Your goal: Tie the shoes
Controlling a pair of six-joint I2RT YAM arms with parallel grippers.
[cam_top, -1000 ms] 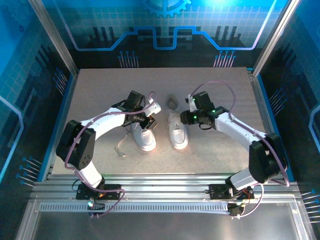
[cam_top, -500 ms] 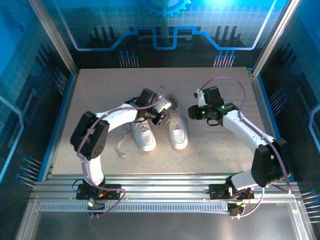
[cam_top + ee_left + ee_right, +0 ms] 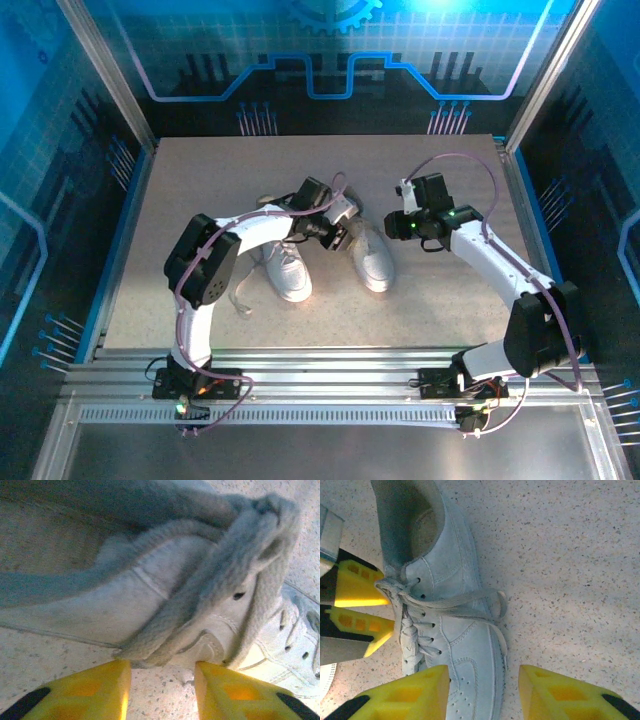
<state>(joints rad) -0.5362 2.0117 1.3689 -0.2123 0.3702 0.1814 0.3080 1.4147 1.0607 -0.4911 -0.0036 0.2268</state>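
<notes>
while left fingers [image 3: 85, 690] and right fingers [image 3: 410, 695] stand apart | right shoe [image 3: 372, 262] toe near-right | left shoe [image 3: 290, 275] toe near

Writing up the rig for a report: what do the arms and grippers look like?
The left arm and right arm are alike: white links, black joint housings, a thin lilac cable looping along each. The left gripper and right gripper have blocky yellow fingers with black bases. A green light glows on the right wrist.
</notes>
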